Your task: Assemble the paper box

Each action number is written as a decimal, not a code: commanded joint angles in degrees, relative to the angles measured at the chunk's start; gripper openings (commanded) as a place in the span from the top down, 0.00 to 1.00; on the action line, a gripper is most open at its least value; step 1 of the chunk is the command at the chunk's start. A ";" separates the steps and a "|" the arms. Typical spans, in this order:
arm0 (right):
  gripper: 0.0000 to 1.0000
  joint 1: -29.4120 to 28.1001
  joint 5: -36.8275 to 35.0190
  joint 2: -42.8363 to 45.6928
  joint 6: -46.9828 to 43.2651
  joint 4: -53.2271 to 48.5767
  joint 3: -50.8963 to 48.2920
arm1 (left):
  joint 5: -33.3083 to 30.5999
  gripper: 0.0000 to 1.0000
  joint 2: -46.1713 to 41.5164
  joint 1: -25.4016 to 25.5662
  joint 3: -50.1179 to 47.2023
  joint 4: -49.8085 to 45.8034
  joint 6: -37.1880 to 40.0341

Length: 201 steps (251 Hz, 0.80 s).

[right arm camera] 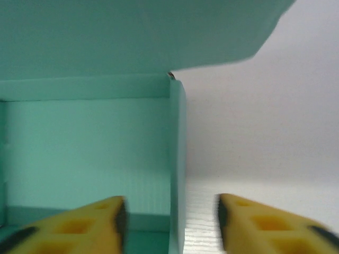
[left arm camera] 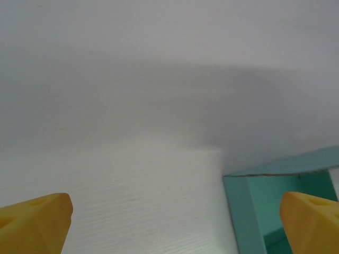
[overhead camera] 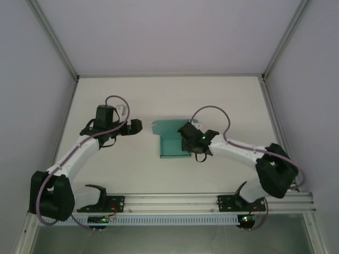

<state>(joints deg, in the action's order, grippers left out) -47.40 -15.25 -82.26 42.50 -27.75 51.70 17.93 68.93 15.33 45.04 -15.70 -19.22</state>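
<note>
Right end effector [right arm camera: 171,205]: released, straddling paper box [right arm camera: 85,143] wall | left end effector [left arm camera: 175,206]: released, empty | lid blurred, cropped

My right gripper [right arm camera: 170,211] straddles the right wall [right arm camera: 177,159] of the paper box [overhead camera: 170,144], with slack on both sides. The raised lid flap [right arm camera: 132,37] blocks straight ahead. The table [overhead camera: 122,100] right of that wall is free. My left gripper [overhead camera: 139,126], jaws wide, has bare table ahead, with the box edge by its right fingertip.
</note>
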 commanded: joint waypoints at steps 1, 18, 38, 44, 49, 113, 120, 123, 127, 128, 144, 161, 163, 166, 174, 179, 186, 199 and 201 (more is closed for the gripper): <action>0.05 0.99 -1.21 6.24 -9.54 -1.58 -0.78 | 4.53 0.00 -1.75 3.52 1.95 2.12 5.86; 0.01 3.38 1.40 10.24 -18.44 -0.78 -0.93 | 3.10 0.01 -1.66 7.11 3.84 1.09 9.97; 0.01 6.62 6.40 14.49 -30.10 1.03 -0.51 | 2.76 0.01 -1.28 10.01 5.49 1.00 14.24; 0.01 7.55 8.19 15.51 -33.78 1.76 -0.55 | 3.35 0.01 -0.96 10.24 6.09 0.94 15.28; 0.01 8.34 9.42 16.22 -36.54 2.46 -0.63 | 3.69 0.00 -0.55 10.32 6.60 0.65 15.89; 0.01 16.38 28.01 11.13 -62.27 -2.70 8.38 | 8.63 0.01 9.51 12.08 15.94 -8.09 29.15; 0.01 16.83 28.56 9.38 -64.05 -3.44 9.58 | 8.21 0.00 10.84 12.34 17.20 -9.43 30.14; 0.01 17.08 28.72 8.58 -64.57 -3.62 10.12 | 7.99 0.00 11.40 12.39 17.76 -9.84 30.39; 0.01 17.53 28.90 7.55 -65.04 -3.90 10.83 | 7.91 0.01 12.17 12.44 18.43 -10.37 30.69; 0.01 17.61 28.97 7.24 -65.20 -3.98 10.98 | 7.86 0.00 12.36 12.44 18.64 -10.47 30.76; 0.03 19.64 30.73 3.01 -67.81 -6.49 14.12 | 8.01 0.02 14.78 12.48 20.67 -11.77 31.29; 0.08 21.72 33.64 -0.62 -72.03 -11.39 16.86 | 8.71 0.05 16.66 12.55 22.03 -12.40 32.58; 0.08 21.91 33.99 -0.97 -72.56 -11.94 17.73 | 8.66 0.05 16.85 12.60 22.13 -12.48 32.71; 0.09 22.17 34.45 -1.44 -73.47 -12.71 18.23 | 8.88 0.06 17.12 12.69 22.32 -12.63 32.94; 0.11 22.66 35.34 -2.45 -75.49 -14.27 18.96 | 9.30 0.09 17.90 12.71 22.90 -13.05 33.64; 0.12 22.85 35.89 -2.99 -76.42 -14.77 19.19 | 9.47 0.11 18.35 12.78 23.28 -13.37 33.90; 0.12 23.09 36.77 -3.54 -77.83 -15.03 19.08 | 9.57 0.15 18.92 12.82 23.78 -13.83 34.70; 0.17 23.42 37.29 -4.41 -78.45 -13.39 18.40 | 8.79 0.18 20.19 12.97 24.73 -14.86 35.39; 0.18 23.41 37.02 -4.54 -78.45 -13.17 18.36 | 8.61 0.18 20.37 12.97 24.96 -14.99 35.46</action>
<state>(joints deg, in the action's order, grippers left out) -24.64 16.51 -85.34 -27.46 -35.77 68.79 25.19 87.53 27.81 66.22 -26.46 11.68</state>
